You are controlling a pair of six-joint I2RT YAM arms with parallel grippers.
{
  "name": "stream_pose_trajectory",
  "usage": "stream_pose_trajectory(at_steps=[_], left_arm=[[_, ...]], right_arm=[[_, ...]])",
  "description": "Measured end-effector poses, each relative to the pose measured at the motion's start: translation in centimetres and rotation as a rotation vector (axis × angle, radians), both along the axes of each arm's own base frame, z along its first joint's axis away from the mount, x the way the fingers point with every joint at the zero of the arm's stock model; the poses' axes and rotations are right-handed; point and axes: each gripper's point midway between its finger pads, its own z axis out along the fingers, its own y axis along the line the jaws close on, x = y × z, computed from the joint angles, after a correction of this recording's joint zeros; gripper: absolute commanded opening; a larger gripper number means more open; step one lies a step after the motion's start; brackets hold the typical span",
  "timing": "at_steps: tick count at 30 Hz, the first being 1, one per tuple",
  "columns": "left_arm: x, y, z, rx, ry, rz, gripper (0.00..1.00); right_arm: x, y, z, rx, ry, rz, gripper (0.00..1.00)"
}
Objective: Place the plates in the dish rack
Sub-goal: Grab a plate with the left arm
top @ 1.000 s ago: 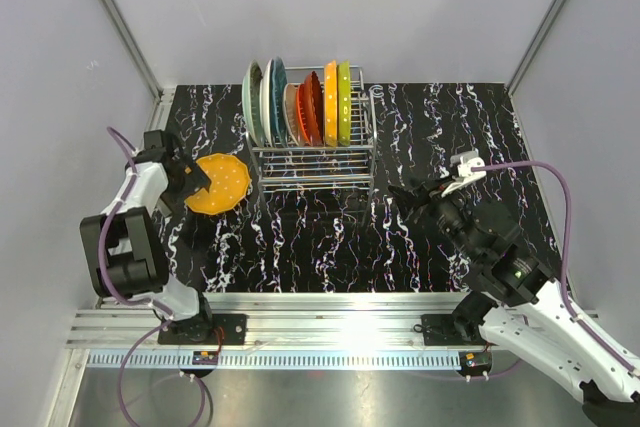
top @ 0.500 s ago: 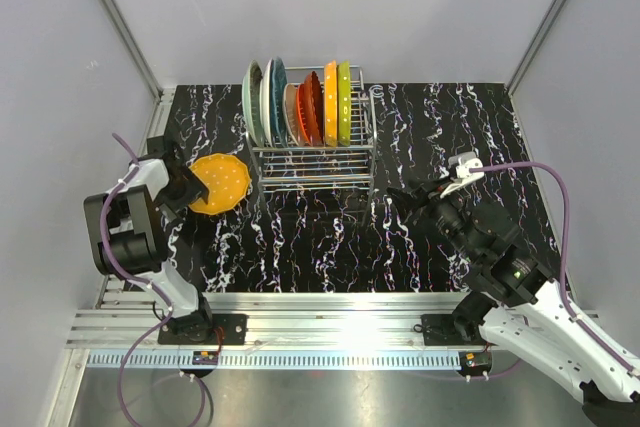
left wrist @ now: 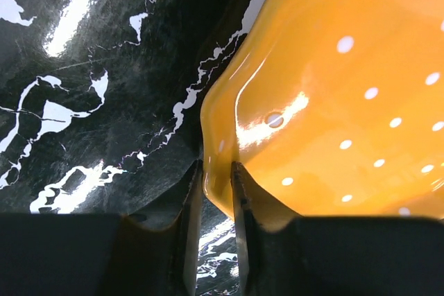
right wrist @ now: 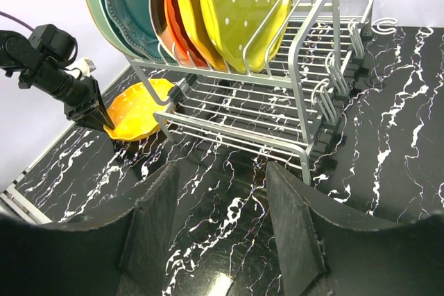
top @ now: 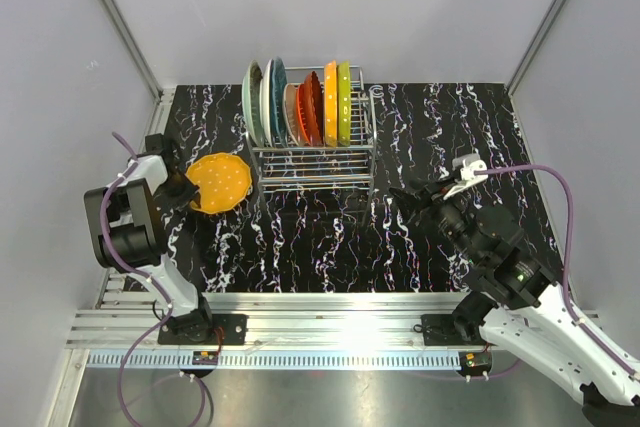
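Inspection of the black marbled table (top: 330,247): the dish rack (top: 312,175) stands at the far centre, and eight plates (top: 300,107) stand on edge in its far half, faces turned left and right. One plate remains outside it. The orange plate (top: 222,182), white-dotted, lies face up on the table beside the rack's near left corner. From above, the rack sits at about 2 o'clock from this plate, near it but not touching. Your left gripper (top: 187,190) is by far the nearer arm. The plate lies at its 3 o'clock and the gripper meets the plate at that plate's 9 o'clock edge. The wrist view shows the fingers (left wrist: 191,199) drawn close together, one on each side of the wavy rim, so I judge them pinched onto it. I cannot tell how firmly the pads bear. Your right gripper (top: 408,197) hangs well apart at the rack's 4 o'clock, its jaws spread and holding nothing. In my judgement the coming move turns on one point: the plate lies flat, while the racked plates stand upright. You must therefore tip it onto its edge while carrying it toward 2 o'clock. The wires right of the yellow-green plate (right wrist: 246,12) appear unoccupied.
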Motion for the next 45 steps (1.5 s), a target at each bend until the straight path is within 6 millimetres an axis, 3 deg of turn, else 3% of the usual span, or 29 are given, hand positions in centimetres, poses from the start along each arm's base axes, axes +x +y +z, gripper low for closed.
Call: stream_pose_trajectory(at_steps=[3,10,16,23,26,30,34,38,45], left_arm=[[0.0,0.0,0.0,0.001,0.000,-0.001,0.00],[-0.1,0.0,0.7,0.007,-0.017,-0.001,0.00],[-0.7,0.2,3.9,0.055,-0.104,-0.004,0.00],[-1.1,0.4,6.3,0.088,-0.158,0.000,0.00],[-1.5,0.3,6.6,0.087,-0.165,0.000,0.00],[-2.4,0.2,7.1,0.095,-0.175,-0.003,0.00],[-3.2,0.1,7.2,0.105,-0.181,-0.007,0.00],[-3.4,0.1,7.2,0.108,-0.179,-0.013,0.00],[-4.0,0.0,7.6,0.119,-0.199,-0.014,0.00]], right_arm=[[-0.3,0.3,0.0,0.000,-0.002,0.023,0.58],[-2.5,2.0,1.0,0.015,-0.037,0.184,0.54],[-5.4,4.5,2.0,0.039,-0.072,0.401,0.52],[-8.1,9.6,0.0,0.007,0.001,0.670,0.54],[-11.0,13.0,-1.5,-0.041,0.013,0.813,0.54],[-13.0,17.8,-3.2,-0.148,0.001,0.894,0.55],[-12.7,22.3,-6.4,-0.276,-0.002,0.889,0.56],[-11.4,24.6,-9.0,-0.380,-0.039,0.846,0.62],[-9.2,29.6,-9.7,-0.523,-0.247,0.740,0.70]])
